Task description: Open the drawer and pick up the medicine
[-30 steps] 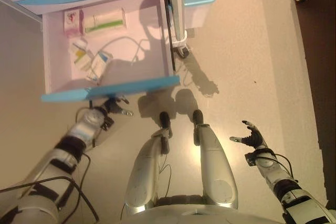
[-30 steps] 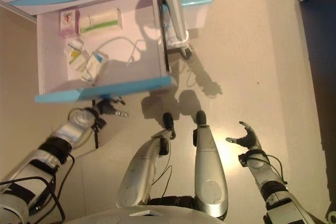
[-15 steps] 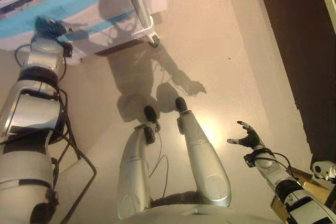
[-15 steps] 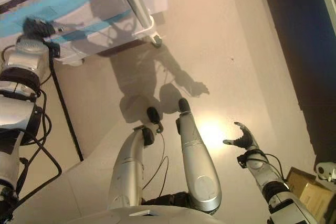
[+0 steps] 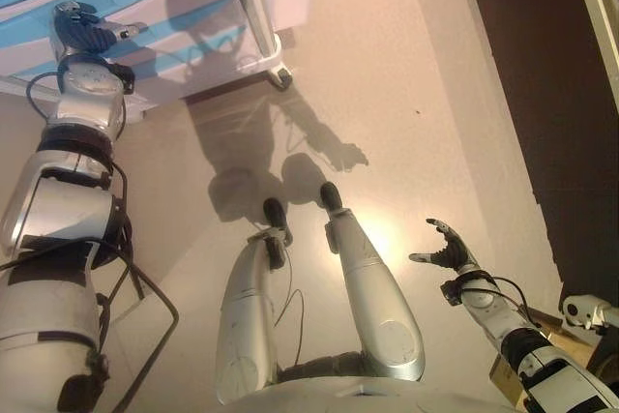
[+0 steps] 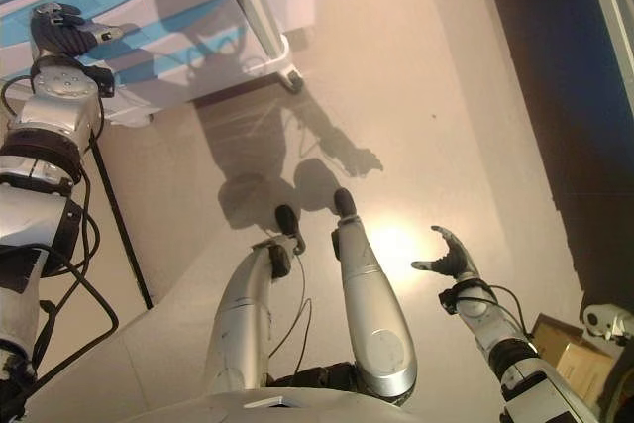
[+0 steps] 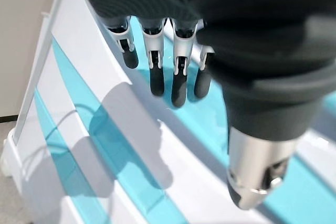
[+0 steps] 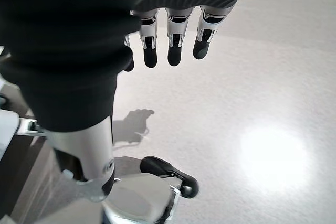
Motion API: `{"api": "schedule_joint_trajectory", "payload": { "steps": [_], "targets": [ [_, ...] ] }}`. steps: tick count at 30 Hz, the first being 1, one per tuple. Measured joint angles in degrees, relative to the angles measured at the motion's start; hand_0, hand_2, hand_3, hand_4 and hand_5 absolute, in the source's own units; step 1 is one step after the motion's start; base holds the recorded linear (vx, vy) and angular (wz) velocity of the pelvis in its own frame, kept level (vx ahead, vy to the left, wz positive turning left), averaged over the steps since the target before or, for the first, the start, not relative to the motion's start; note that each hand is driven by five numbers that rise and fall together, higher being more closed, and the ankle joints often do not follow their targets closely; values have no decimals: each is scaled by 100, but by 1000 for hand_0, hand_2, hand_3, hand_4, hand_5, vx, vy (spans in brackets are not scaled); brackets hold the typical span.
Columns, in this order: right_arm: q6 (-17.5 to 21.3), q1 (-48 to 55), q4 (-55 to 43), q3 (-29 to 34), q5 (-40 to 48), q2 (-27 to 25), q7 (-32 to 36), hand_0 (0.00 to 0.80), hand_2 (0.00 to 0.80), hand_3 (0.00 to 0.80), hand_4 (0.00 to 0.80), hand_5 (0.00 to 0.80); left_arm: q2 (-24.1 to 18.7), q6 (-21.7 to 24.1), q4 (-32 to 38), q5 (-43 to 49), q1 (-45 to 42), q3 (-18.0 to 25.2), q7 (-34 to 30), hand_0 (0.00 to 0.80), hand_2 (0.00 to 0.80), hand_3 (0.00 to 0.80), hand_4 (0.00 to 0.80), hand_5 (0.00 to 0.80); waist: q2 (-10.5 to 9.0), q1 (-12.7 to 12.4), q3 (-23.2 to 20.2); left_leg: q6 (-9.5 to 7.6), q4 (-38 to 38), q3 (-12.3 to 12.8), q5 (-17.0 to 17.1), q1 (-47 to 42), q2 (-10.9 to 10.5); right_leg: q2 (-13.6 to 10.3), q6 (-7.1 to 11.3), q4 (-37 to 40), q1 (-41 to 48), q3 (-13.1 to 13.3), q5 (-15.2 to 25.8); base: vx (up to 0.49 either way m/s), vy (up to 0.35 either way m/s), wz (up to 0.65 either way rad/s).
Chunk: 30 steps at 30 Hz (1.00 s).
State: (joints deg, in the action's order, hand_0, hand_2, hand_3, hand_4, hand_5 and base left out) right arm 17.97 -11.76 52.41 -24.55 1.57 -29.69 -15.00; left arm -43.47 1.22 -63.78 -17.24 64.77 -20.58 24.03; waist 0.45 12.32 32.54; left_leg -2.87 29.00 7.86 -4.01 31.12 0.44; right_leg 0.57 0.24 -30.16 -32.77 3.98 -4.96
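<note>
Drawers (image 5: 145,16) of glossy white plastic with smooth blue fronts sit shut in the cabinet, medicine out of sight. Left hand (image 5: 82,28) hovers at them, fingers straight, holding nothing. Right hand (image 5: 445,250) hangs relaxed and empty over smooth floor (image 5: 406,94)

Looks like a clinic/lab rm: wheeled white-and-blue drawer cart (image 5: 145,16) on bare smooth floor (image 5: 406,74).
</note>
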Motion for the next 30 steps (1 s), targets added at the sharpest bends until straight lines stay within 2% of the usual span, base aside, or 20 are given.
{"api": "schedule_joint_trajectory", "payload": {
  "steps": [4,9,12,14,16,17,21,23,25,30],
  "targets": [
    [-44,-9,-4,7,-59,189,-19,0,0,0,0,0,-4,255,311,-421,-665,412,-341,0,0,0,0,0,-8,-138,-5,36,-427,-111,168,-387,-67,-87,-39,264,368,-151,30,-40,-145,17],
    [-54,11,-9,20,-124,407,-44,0,0,0,0,0,79,658,937,-1245,-2062,949,-1105,0,0,0,0,0,-19,-331,-21,102,-1198,-283,482,-1162,-113,-145,-138,835,1092,-433,147,-26,-140,18],
    [-40,23,45,297,-101,498,168,0,0,0,0,0,472,978,1477,-1678,-3034,1425,-1618,0,0,0,0,0,-27,-542,-101,182,-1858,-392,719,-1728,-131,-171,-193,1210,1574,-626,182,2,-125,21],
    [-24,57,89,504,34,568,538,0,0,0,0,0,810,1060,1756,-2020,-3625,1532,-2017,0,0,0,0,0,-42,-621,-248,207,-2231,-462,854,-2087,-118,-160,-207,1441,1900,-745,191,15,-94,28],
    [11,120,287,630,206,680,904,0,0,0,0,0,1177,1079,1774,-2126,-4169,1544,-2370,0,0,0,0,0,-48,-727,-787,271,-2519,-482,910,-2154,-83,-133,-216,1623,1950,-814,185,69,-90,19],
    [9,151,413,706,305,746,1089,0,0,0,0,0,1361,1093,1771,-2140,-4396,1559,-2517,0,0,0,0,0,-47,-769,-943,247,-2669,-499,994,-2326,-76,-116,-241,1754,2126,-848,206,83,-86,17],
    [-60,453,831,931,580,1018,1755,0,0,0,0,0,2042,1147,1713,-2143,-5292,1605,-3039,0,0,0,0,0,-17,-925,-1666,290,-3006,-580,976,-2891,-45,-66,-244,2235,2803,-983,200,99,-77,16],
    [-95,612,1038,1032,565,1107,1961,0,0,0,0,0,2347,1122,1468,-2110,-5613,1604,-3211,0,0,0,0,0,41,-966,-1981,298,-3120,-631,971,-3073,-50,-58,-239,2433,3052,-1073,200,53,-48,21],
    [-191,704,1175,1036,519,1126,2097,0,0,0,0,0,2568,1113,1117,-2080,-5818,1608,-3251,0,0,0,0,0,98,-1083,-2195,321,-3145,-678,955,-3173,-45,-45,-214,2561,3219,-1117,183,21,-62,15],
    [-403,917,1644,1252,341,1231,2188,0,0,0,0,0,3027,1013,-5,-1649,-6365,1599,-3379,0,0,0,0,0,211,-1197,-2557,406,-3164,-795,873,-3343,-12,-4,-219,2772,3521,-1260,181,13,-55,15]
  ]
}}
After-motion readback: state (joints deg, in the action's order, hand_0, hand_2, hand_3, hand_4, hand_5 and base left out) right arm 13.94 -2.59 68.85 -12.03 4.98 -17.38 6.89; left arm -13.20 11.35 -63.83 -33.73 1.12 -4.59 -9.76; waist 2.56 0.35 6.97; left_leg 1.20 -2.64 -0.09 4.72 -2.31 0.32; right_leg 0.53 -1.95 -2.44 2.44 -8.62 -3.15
